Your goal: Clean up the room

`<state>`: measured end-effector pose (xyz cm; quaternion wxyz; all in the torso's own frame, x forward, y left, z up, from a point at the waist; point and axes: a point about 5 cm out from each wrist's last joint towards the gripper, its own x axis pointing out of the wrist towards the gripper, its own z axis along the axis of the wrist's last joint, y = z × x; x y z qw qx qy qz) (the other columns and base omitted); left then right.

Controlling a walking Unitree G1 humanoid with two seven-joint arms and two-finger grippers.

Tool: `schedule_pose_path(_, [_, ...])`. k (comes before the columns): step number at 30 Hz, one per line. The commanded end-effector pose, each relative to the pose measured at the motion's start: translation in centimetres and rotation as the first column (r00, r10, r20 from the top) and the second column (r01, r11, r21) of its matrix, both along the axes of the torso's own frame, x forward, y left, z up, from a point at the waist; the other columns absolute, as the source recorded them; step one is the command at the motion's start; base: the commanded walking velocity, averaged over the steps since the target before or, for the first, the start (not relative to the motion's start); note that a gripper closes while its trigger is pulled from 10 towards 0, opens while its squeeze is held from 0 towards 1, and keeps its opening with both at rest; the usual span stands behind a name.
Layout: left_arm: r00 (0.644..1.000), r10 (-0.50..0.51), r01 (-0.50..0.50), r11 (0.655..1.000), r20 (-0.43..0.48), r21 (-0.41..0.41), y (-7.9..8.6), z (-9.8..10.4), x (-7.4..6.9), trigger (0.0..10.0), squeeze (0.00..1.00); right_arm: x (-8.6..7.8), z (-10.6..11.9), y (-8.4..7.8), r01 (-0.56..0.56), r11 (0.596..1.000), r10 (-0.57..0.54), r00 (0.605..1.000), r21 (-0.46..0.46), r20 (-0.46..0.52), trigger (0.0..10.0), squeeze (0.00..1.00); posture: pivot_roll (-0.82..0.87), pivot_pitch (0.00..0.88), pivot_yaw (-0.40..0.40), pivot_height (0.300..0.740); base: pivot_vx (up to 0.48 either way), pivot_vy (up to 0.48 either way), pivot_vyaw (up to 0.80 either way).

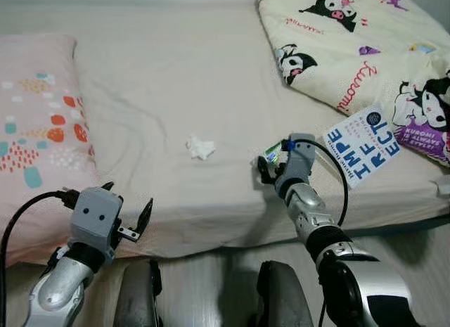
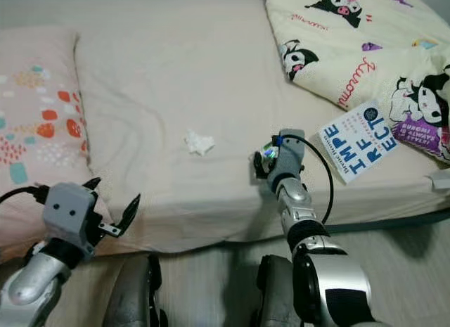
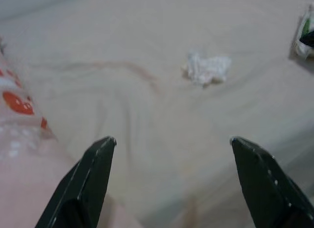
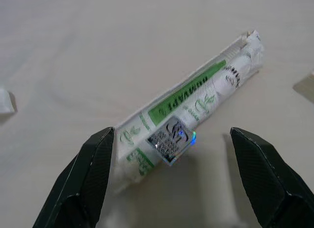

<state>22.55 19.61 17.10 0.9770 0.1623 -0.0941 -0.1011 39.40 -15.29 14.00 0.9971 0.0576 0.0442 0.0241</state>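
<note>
A white wrapped tube with green print and a shiny sticker (image 4: pixel 189 108) lies on the pale pink bed sheet (image 1: pixel 176 81). My right gripper (image 4: pixel 171 139) is open just over it, one finger on each side of its lower end; from the head camera the tube (image 1: pixel 271 155) peeks out past that gripper (image 1: pixel 261 169). A crumpled white tissue (image 1: pixel 200 147) sits mid-bed, also in the left wrist view (image 3: pixel 206 68). My left gripper (image 1: pixel 130 211) hangs open near the bed's front edge, beside the pillow, holding nothing.
A pink patterned pillow (image 1: pixel 35 130) lies on the left. A cream cartoon-print blanket (image 1: pixel 351 39) covers the back right, with a white and blue book (image 1: pixel 363 145) at its lower edge. Grey floor (image 1: pixel 415 249) shows beyond the bed's front edge.
</note>
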Motion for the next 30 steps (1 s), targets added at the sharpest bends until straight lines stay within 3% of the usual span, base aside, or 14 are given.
schedule_pose_path(1, [0.999,-0.021,0.022,0.999,-0.036,0.028,0.0,-0.1,-0.5,10.0,0.0,-0.1,-0.5,-0.6,0.019,1.0,-0.019,1.0,0.0,-0.024,10.0,1.0,0.28,0.369,-0.098,0.556,0.0,0.0,0.0])
schedule_pose_path(16, [0.996,-0.047,0.053,0.995,-0.072,0.083,0.5,0.6,-0.9,10.0,0.0,0.2,0.2,-1.5,0.065,0.998,-0.065,0.997,0.02,-0.033,10.0,1.0,0.32,0.37,-0.078,0.556,0.0,0.0,0.0])
schedule_pose_path(18, [0.996,-0.05,0.057,0.994,-0.076,0.092,0.5,0.6,-1.0,10.0,0.0,0.2,0.1,-1.7,0.073,0.997,-0.072,0.996,0.028,-0.048,10.0,0.79,0.32,0.372,-0.075,0.556,0.0,0.0,0.0])
schedule_pose_path(20, [0.996,-0.05,0.058,0.994,-0.078,0.095,0.5,0.6,-1.0,10.0,0.0,0.2,0.1,-1.7,0.074,0.997,-0.072,0.996,0.029,-0.051,10.0,0.79,0.32,0.372,-0.075,0.556,0.0,0.0,0.0])
schedule_pose_path(21, [0.995,-0.055,0.063,0.993,-0.081,0.099,0.5,0.7,-1.0,10.0,0.0,0.2,0.0,-1.7,0.071,0.997,-0.069,0.996,0.03,-0.061,10.0,0.22,0.33,0.372,-0.073,0.556,0.0,0.0,0.0])
schedule_pose_path(22, [0.995,-0.055,0.063,0.993,-0.081,0.099,0.5,0.7,-1.0,10.0,0.0,0.2,0.0,-1.7,0.071,0.997,-0.069,0.996,0.03,-0.061,10.0,0.22,0.33,0.372,-0.073,0.556,0.0,0.0,0.0])
schedule_pose_path(23, [0.995,-0.062,0.071,0.992,-0.084,0.105,0.4,0.7,-1.0,10.0,0.0,0.2,-0.1,-1.7,0.069,0.997,-0.066,0.996,0.03,-0.067,7.3,0.0,0.33,0.372,-0.071,0.556,0.0,0.0,0.0])
schedule_pose_path(24, [0.994,-0.068,0.077,0.991,-0.086,0.108,0.4,0.7,-1.0,10.0,0.0,0.1,-0.2,-1.7,0.068,0.997,-0.065,0.995,0.031,-0.072,1.6,0.0,0.33,0.371,-0.07,0.556,0.0,0.0,0.0])
schedule_pose_path(26, [0.994,-0.071,0.081,0.991,-0.086,0.11,0.4,0.8,-1.0,10.0,0.0,0.1,-0.2,-1.7,0.068,0.997,-0.065,0.995,0.032,-0.075,1.6,0.0,0.33,0.371,-0.07,0.556,0.0,0.0,0.0])
schedule_pose_path(27, [0.993,-0.076,0.085,0.99,-0.086,0.113,0.3,0.8,-1.0,10.0,0.0,0.1,-0.2,-1.8,0.07,0.997,-0.067,0.995,0.037,-0.076,0.0,0.0,0.33,0.371,-0.069,0.556,0.0,0.0,0.0])
schedule_pose_path(30, [0.993,-0.084,0.094,0.989,-0.085,0.118,0.3,0.9,-1.0,10.0,0.0,0.1,-0.2,-1.8,0.075,0.996,-0.071,0.995,0.043,-0.077,0.0,0.0,0.34,0.368,-0.07,0.556,0.0,0.0,0.0])
